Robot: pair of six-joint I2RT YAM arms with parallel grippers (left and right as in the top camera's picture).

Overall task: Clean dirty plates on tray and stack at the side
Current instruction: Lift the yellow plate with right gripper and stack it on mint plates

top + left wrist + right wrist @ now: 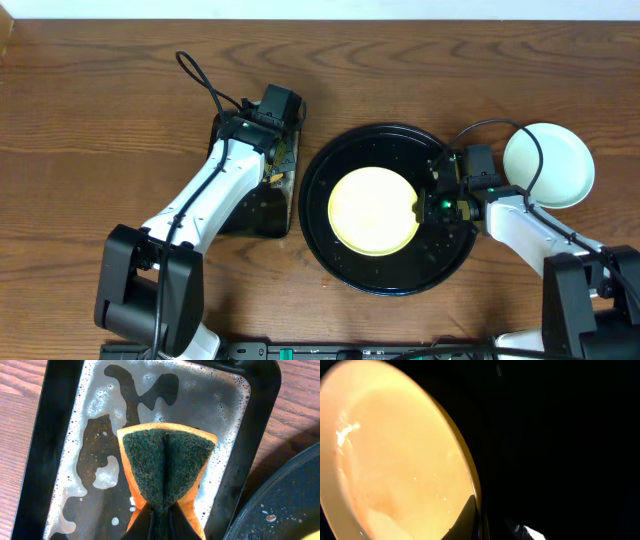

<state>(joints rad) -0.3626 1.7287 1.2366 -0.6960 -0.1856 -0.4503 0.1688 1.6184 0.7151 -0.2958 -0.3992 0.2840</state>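
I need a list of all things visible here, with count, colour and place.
round tray: one, glossy black, table centre.
yellow plate: one, pale yellow, on the round tray.
mint plate: one visible, pale mint, right of the round tray.
rectangular tray: one, black, foamy, left of the round tray.
sponge: one, orange with green pad, over the rectangular tray.
table: one, brown wood.
left gripper: shut on the sponge.
right gripper: shut on the yellow plate's rim.
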